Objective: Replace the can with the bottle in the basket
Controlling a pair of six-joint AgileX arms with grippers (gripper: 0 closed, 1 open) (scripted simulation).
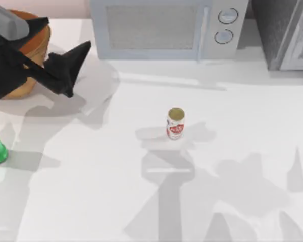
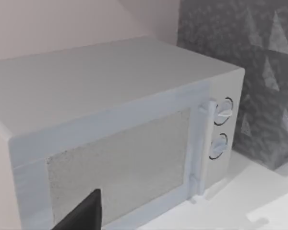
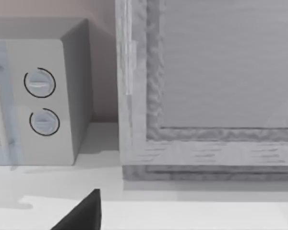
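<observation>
One can stands mid-table, well apart from spread left gripper beside basket

My left arm is matte black, with a grey cylindrical segment and pointed fingers

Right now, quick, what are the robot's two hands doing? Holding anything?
Left gripper: up by the basket at the table's left, holding nothing; open or shut cannot be told.
Right gripper: faces the grey box beside the microwave; cannot be told.
</observation>
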